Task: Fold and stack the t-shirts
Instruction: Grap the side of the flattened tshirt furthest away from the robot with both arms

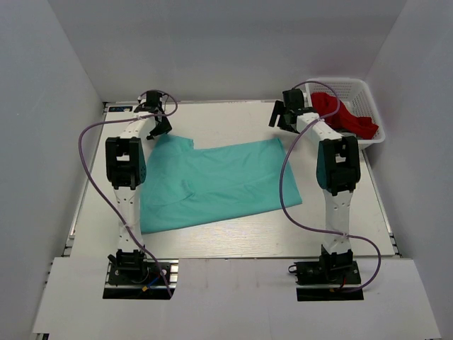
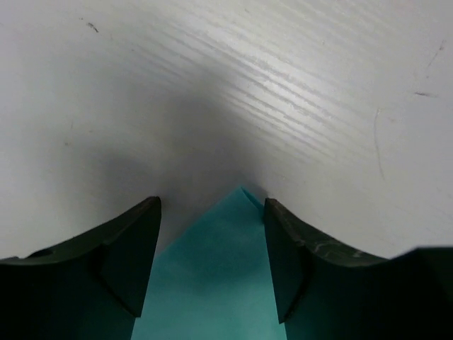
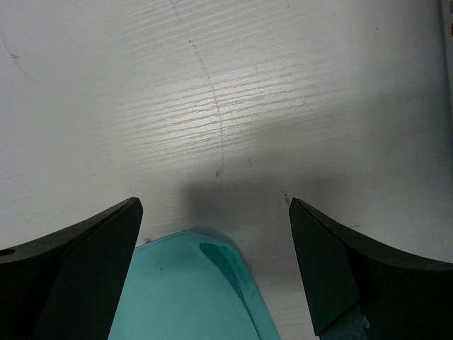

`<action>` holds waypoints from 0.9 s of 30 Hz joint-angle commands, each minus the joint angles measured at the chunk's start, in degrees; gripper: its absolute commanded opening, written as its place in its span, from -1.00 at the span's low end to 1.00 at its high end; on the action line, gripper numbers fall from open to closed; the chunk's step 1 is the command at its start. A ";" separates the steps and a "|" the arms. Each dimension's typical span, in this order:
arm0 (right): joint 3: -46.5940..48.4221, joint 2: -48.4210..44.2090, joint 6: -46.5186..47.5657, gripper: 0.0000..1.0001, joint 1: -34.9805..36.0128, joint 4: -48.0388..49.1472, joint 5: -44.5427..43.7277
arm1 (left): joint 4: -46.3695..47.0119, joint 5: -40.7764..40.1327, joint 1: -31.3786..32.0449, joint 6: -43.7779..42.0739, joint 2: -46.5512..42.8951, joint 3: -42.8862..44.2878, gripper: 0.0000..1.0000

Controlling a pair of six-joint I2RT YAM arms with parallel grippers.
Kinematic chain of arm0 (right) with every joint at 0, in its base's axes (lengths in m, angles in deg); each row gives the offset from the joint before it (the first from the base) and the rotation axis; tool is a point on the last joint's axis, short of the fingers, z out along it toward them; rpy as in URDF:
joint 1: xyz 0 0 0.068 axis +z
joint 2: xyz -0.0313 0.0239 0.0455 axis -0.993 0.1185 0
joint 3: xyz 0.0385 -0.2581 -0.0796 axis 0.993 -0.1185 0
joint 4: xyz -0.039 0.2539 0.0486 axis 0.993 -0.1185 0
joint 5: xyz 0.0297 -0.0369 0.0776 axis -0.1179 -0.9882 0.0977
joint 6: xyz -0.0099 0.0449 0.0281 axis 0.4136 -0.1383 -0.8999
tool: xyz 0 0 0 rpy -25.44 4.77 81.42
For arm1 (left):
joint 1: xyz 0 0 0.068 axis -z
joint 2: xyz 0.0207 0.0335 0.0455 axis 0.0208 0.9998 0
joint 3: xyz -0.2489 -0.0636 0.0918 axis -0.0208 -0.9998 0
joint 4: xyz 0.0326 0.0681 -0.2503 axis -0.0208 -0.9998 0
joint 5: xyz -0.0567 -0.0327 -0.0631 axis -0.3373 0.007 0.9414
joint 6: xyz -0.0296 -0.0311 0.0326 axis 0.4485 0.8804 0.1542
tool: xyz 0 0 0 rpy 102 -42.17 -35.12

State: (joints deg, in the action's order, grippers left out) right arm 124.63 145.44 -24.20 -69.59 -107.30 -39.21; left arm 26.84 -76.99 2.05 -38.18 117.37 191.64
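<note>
Two grippers stand over the far edge of the cloth, and both have their jaws apart with nothing clamped. The left gripper (image 2: 211, 207) has only the pointed tip of a corner of the teal t-shirt (image 1: 219, 184) between its fingers, so if it closes here it may catch very little cloth and the corner can slip out when it lifts. The right gripper (image 3: 214, 207) is wide apart above a rounded, doubled edge of the same shirt, and I think it could take only the upper layer. If one side holds and the other does not, the fold will come out crooked. The shirt lies spread on the table (image 1: 233, 241) between the arms. The red t-shirt (image 1: 347, 117) waits crumpled in the white basket (image 1: 354, 86) at the far right, not yet folded.
</note>
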 commanded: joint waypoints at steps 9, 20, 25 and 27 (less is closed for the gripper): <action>0.50 1.48 2.11 0.81 0.02 -0.14 -3.82 | -0.93 2.40 2.29 -4.20 -2.80 -7.55 -0.15; -0.12 3.85 2.73 0.60 0.19 2.23 1.36 | -1.11 1.69 2.82 -4.20 -2.80 -6.85 -1.00; -3.70 3.77 1.06 0.42 0.37 1.97 5.32 | -0.49 1.69 2.82 -4.73 -3.32 -6.23 -1.00; -4.86 3.33 -0.25 0.21 0.46 1.88 5.58 | -0.49 1.69 2.82 -4.73 -3.93 -6.23 -1.00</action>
State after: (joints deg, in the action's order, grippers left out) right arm 122.36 149.04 -22.41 -69.46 -104.94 -37.05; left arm 29.59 -77.19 4.46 -42.45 114.75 186.43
